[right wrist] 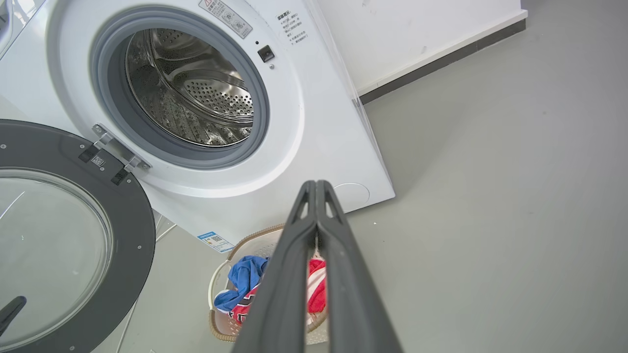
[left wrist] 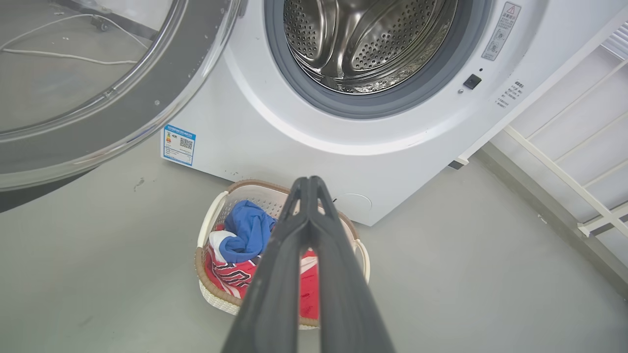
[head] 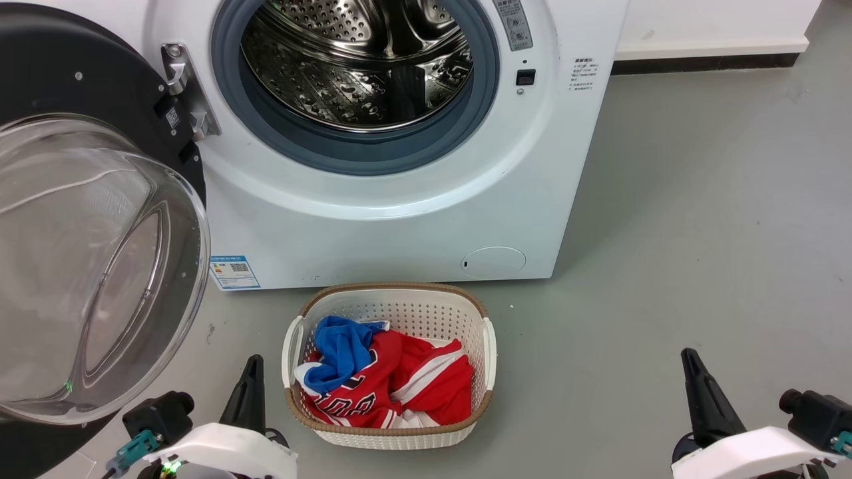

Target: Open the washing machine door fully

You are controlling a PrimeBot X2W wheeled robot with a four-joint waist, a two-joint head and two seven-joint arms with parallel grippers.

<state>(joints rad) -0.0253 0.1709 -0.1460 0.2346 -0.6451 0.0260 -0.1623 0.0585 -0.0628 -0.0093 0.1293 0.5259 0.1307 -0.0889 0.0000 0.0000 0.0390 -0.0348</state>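
The white washing machine [head: 399, 219] stands ahead with its steel drum [head: 359, 60] exposed inside a grey-blue gasket. Its door [head: 86, 253], black rim around a clear bulging bowl, is swung wide out to the left on its hinge [head: 186, 90]; the same door [right wrist: 64, 235] shows in the right wrist view. My left gripper [head: 251, 362] rests low at the bottom left, just right of the door's glass, shut and holding nothing, tips together [left wrist: 309, 180]. At the bottom right my right gripper [head: 687, 356] is shut too, tips together [right wrist: 315, 184], far from the machine.
A white laundry basket [head: 389, 299] with red, blue and white clothes sits on the grey floor right before the machine, between my grippers. A white wall with dark skirting [head: 705, 63] runs at the back right. Bare floor [head: 699, 233] lies to the right.
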